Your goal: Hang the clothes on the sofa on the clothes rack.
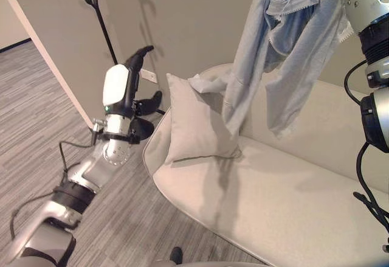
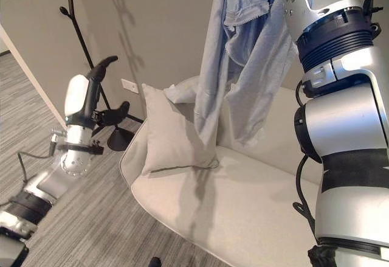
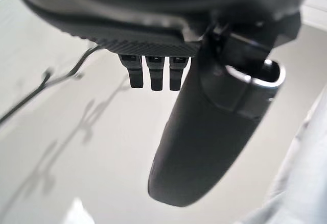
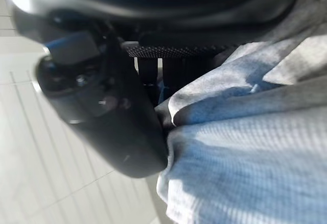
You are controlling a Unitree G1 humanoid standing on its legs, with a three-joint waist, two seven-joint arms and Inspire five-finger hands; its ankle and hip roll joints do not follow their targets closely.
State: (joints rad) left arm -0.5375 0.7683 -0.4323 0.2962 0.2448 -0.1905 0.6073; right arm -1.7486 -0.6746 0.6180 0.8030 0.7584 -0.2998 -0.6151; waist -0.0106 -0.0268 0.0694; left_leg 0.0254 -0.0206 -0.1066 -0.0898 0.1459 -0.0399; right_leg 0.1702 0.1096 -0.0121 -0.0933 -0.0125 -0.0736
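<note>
At the far left I see the black clothes rack (image 1: pixel 103 20), its pole leaning slightly against the beige wall, its round base (image 2: pixel 120 138) on the grey floor beside the sofa end. Just in front of it I have the left robot hand (image 1: pixel 135 90) raised, holding nothing; its wrist view shows short straight fingers (image 3: pixel 150 73) and the thumb standing apart, so I read it as relaxed and wide, clear of both rack and garment.

Next right, a beige cushion (image 1: pixel 197 124) stands propped upright at the left end of the cream sofa (image 1: pixel 285 200). A pale crumpled part of the hanging garment is at the cushion's top edge.

Further right, the light blue-grey garment (image 1: pixel 292 54) hangs in the air above the sofa, lifted off the seat. Its long axis runs vertically: gathered at the top, sleeves and hem pointing down, the lowest ends near the cushion and the backrest.

The head views cut off the top of the garment. The right wrist view supplies it: the right robot hand (image 4: pixel 110 117) has its thumb closed against bunched blue fabric, pinching it.
</note>
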